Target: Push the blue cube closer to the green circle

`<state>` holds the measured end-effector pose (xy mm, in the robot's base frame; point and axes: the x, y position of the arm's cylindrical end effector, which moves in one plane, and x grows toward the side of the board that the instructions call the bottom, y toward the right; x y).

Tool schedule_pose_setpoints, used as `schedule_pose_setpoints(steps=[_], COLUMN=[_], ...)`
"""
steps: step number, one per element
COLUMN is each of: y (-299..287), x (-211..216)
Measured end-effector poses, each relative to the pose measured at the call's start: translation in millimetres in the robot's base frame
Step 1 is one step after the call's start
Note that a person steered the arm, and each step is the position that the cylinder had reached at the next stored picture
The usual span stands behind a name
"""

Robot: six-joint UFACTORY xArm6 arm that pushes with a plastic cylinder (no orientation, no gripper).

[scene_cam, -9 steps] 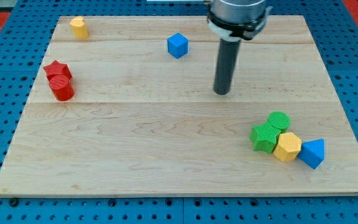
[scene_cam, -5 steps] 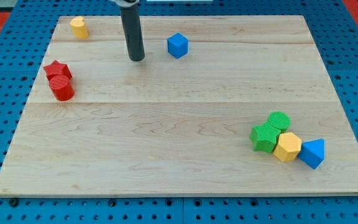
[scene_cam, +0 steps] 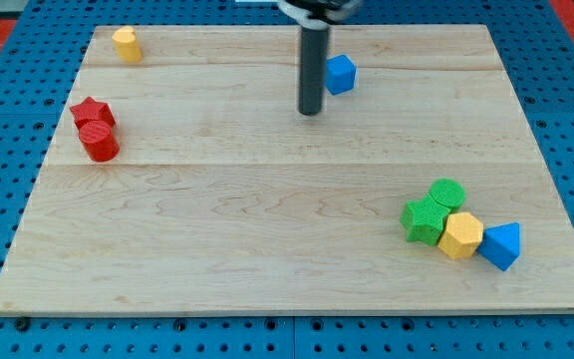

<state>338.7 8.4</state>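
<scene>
The blue cube (scene_cam: 340,74) lies near the view's top, right of centre, on the wooden board (scene_cam: 267,219). My tip (scene_cam: 311,111) rests on the board just left of and slightly below the cube, very close to it; contact cannot be told. The green circle (scene_cam: 447,192) sits at the view's lower right, far below and right of the cube, touching a green block (scene_cam: 425,220) and a yellow hexagon (scene_cam: 460,235).
A blue triangular block (scene_cam: 501,245) lies right of the yellow hexagon. A red star (scene_cam: 92,112) and a red cylinder (scene_cam: 99,142) sit at the left. A yellow block (scene_cam: 125,43) is at the top left corner.
My tip swept from the board's middle to the left of the blue cube, then rightward. The blue cube has shifted to the right by about one cube-and-a-half width.
</scene>
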Motion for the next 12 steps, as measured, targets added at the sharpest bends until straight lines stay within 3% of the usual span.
schedule_pose_setpoints(steps=[1,2,3,4,6,9,10,12], y=[-2,45,93,80,66,-23,-12,93], x=[-63,-80,-12,31,47,57,61,65])
